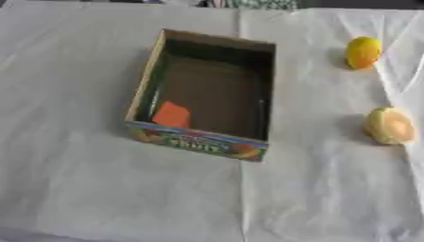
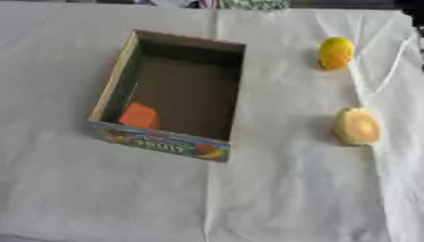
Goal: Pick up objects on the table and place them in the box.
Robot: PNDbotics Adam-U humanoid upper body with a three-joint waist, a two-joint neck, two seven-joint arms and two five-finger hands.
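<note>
An open cardboard box [image 1: 201, 142] with a printed fruit label on its near wall sits on the white-covered tabletop [image 1: 99, 189], and an orange block [image 1: 172, 115] already lies inside it, in the near left corner. Two things are left outside, both to the right of the box: a yellow, lemon-like fruit [image 1: 363, 52] level with the box's far end, and a pale yellow-orange rounded piece [image 1: 390, 125], perhaps a halved fruit, level with its near end. Neither touches the box or the other. No robot hand shows in either view, so whether the fingers are spread, pressed together or pinching anything cannot be told. The task looks partly done, with the next pick not yet begun. Since both remaining pieces lie on the right, the right robot hand seems the natural choice, and the nearer rounded piece the easier reach. Both are rounded and may roll if nudged, so coming down from above with fingers either side would be wiser than sweeping in sideways. The release should happen over the bare floor of the box, clear of the block.
</note>
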